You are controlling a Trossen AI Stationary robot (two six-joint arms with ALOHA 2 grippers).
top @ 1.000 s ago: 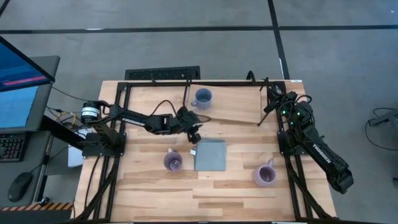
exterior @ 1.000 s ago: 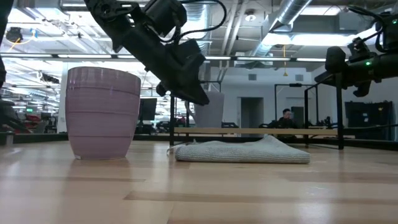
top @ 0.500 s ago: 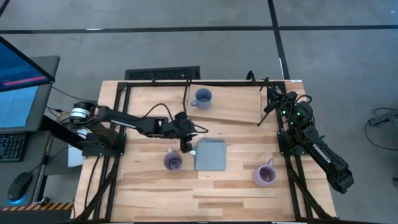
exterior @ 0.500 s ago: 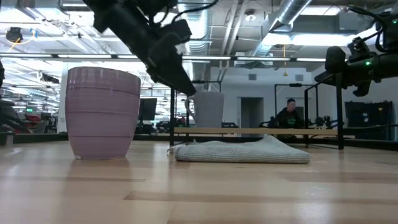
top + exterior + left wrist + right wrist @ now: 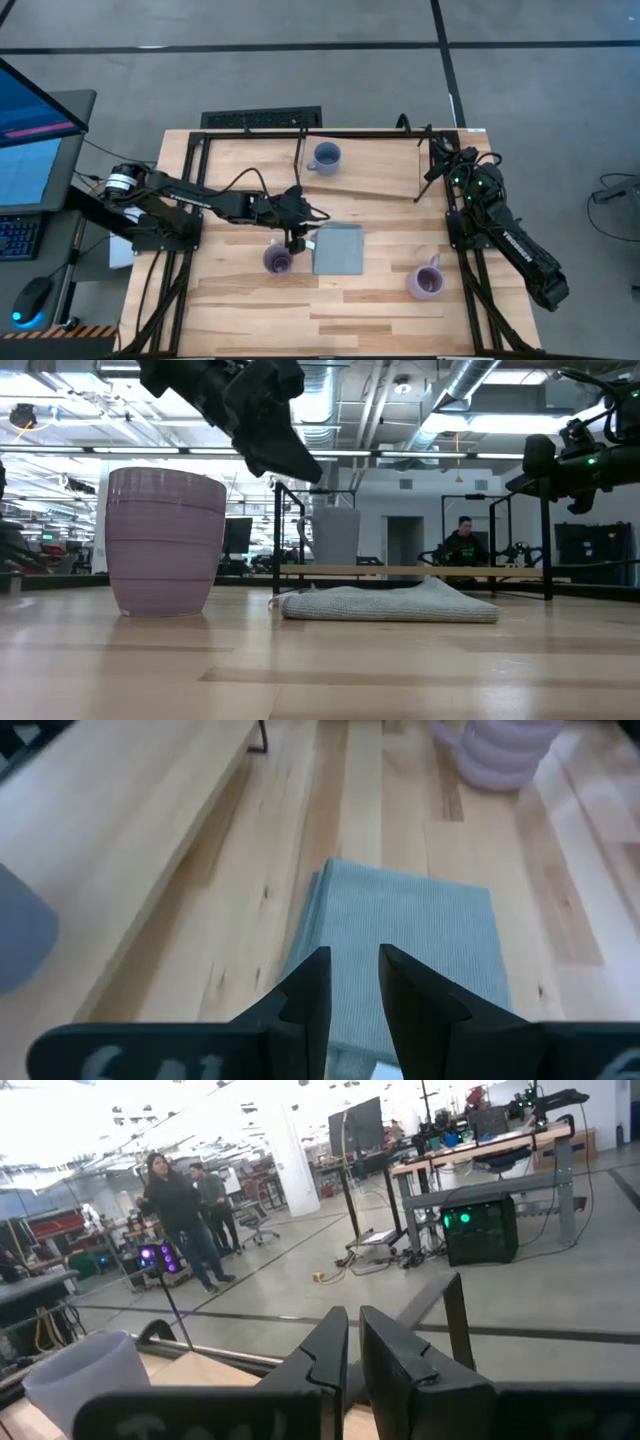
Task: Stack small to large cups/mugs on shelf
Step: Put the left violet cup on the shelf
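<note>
Our left pincer (image 5: 292, 243) hangs empty, fingers narrowly spread, between the purple mug (image 5: 277, 261) and grey cloth (image 5: 338, 248), seemingly lining up a grasp.

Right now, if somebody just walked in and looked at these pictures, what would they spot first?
Probably the long dark left arm stretched over the middle of the table, its claw hanging above a light purple mug beside a flat grey-blue cloth. Next, the blue mug alone on the shelf at the table's far edge. Another light purple mug sits near the parked right arm.
</note>
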